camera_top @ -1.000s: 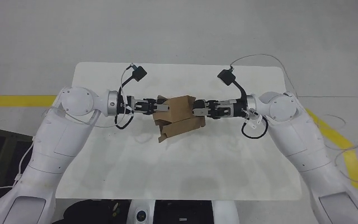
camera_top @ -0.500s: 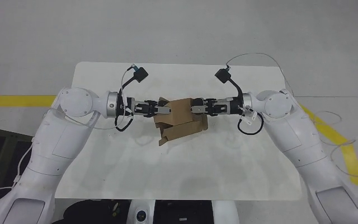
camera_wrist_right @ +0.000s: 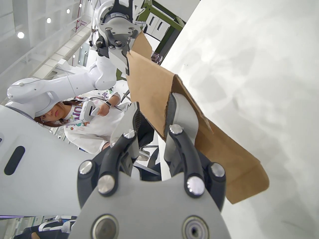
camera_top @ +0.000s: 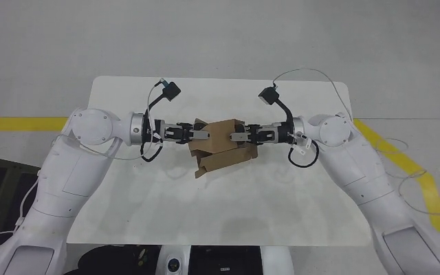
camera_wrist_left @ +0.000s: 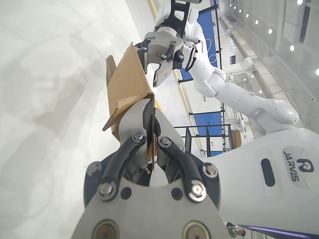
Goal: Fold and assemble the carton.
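A brown cardboard carton, partly folded with loose flaps, hangs just above the middle of the white table between both arms. My left gripper is shut on the carton's left edge; in the left wrist view its fingers pinch the cardboard. My right gripper is at the carton's right edge and is open. In the right wrist view one finger sits inside under a flap and the other stands off the outer face of the carton. The left gripper shows at the far edge.
The table's edges lie well away from the carton on all sides. A yellow floor line runs past both ends of the table. Loose cables arc above the right arm.
My right arm has moved left, pushing its open gripper further onto the carton's right edge. The carton has shifted slightly toward the table's near side. The left gripper keeps its hold.
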